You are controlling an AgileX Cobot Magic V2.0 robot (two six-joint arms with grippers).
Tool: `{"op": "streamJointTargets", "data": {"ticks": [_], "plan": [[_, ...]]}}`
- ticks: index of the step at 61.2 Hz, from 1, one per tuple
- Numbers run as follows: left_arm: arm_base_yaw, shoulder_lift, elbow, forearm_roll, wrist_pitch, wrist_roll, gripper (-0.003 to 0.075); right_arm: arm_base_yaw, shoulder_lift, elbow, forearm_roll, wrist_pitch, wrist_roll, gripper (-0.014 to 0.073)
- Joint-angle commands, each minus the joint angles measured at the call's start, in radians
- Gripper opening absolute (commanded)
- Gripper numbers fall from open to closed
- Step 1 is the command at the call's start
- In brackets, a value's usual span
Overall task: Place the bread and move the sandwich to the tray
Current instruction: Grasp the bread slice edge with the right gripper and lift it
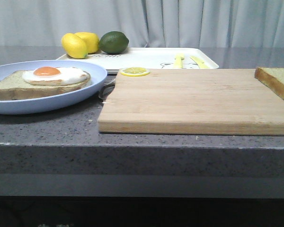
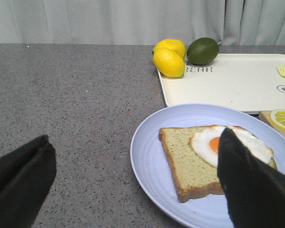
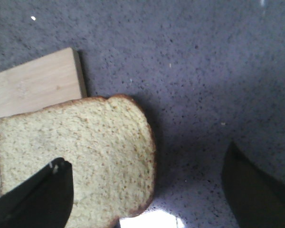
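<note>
The bread [image 1: 277,81] lies at the right end of the wooden cutting board [image 1: 194,104], partly overhanging its edge. In the right wrist view my right gripper [image 3: 146,156] hangs open above the bread [image 3: 76,152], one finger over the slice and the other over bare counter. The sandwich [image 1: 42,80], one slice topped with a fried egg, rests on a pale blue plate [image 1: 47,101] at the left. Above that plate [image 2: 147,156] my left gripper [image 2: 135,141] is open, one finger hiding part of the egg on the sandwich [image 2: 190,159]. The white tray [image 1: 151,57] lies behind the board. Neither gripper shows in the front view.
Two lemons [image 1: 78,45] and a lime [image 1: 113,41] sit at the tray's left corner. A lemon slice [image 1: 135,72] lies on the board's far left corner. Yellow cutlery [image 1: 179,60] lies on the tray [image 2: 228,85]. The counter's front edge is close to the board.
</note>
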Motion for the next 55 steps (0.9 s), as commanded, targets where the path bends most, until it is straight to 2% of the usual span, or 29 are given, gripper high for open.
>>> {"op": "streamJointTargets", "data": {"ticks": [1, 8, 18, 30, 34, 37, 42, 51, 55], "plan": [[-0.005, 0.008, -0.037, -0.009, -0.085, -0.001, 0.0670, -0.024, 0.058, -0.076, 0.055, 0.028, -0.034, 0.0640], [-0.005, 0.008, -0.037, -0.009, -0.085, -0.001, 0.0670, -0.033, 0.152, -0.118, 0.133, 0.090, -0.110, 0.0640], [-0.005, 0.008, -0.037, -0.009, -0.085, -0.001, 0.0670, -0.034, 0.242, -0.129, 0.258, 0.105, -0.227, 0.0640], [-0.005, 0.008, -0.037, -0.009, -0.085, -0.001, 0.0670, -0.034, 0.283, -0.129, 0.313, 0.104, -0.263, 0.0638], [-0.005, 0.008, -0.037, -0.009, -0.085, -0.001, 0.0670, -0.034, 0.290, -0.129, 0.323, 0.104, -0.270, 0.0605], [-0.005, 0.008, -0.037, -0.009, -0.085, -0.001, 0.0670, -0.034, 0.294, -0.129, 0.332, 0.105, -0.270, 0.0547], [-0.005, 0.008, -0.037, -0.009, -0.085, -0.001, 0.0670, -0.034, 0.296, -0.129, 0.341, 0.109, -0.270, 0.0401], [-0.005, 0.008, -0.037, -0.009, -0.085, -0.001, 0.0670, -0.034, 0.280, -0.129, 0.348, 0.119, -0.270, 0.0047], [-0.005, 0.008, -0.037, -0.009, -0.085, -0.001, 0.0670, -0.034, 0.261, -0.129, 0.349, 0.119, -0.270, -0.0067]]}}
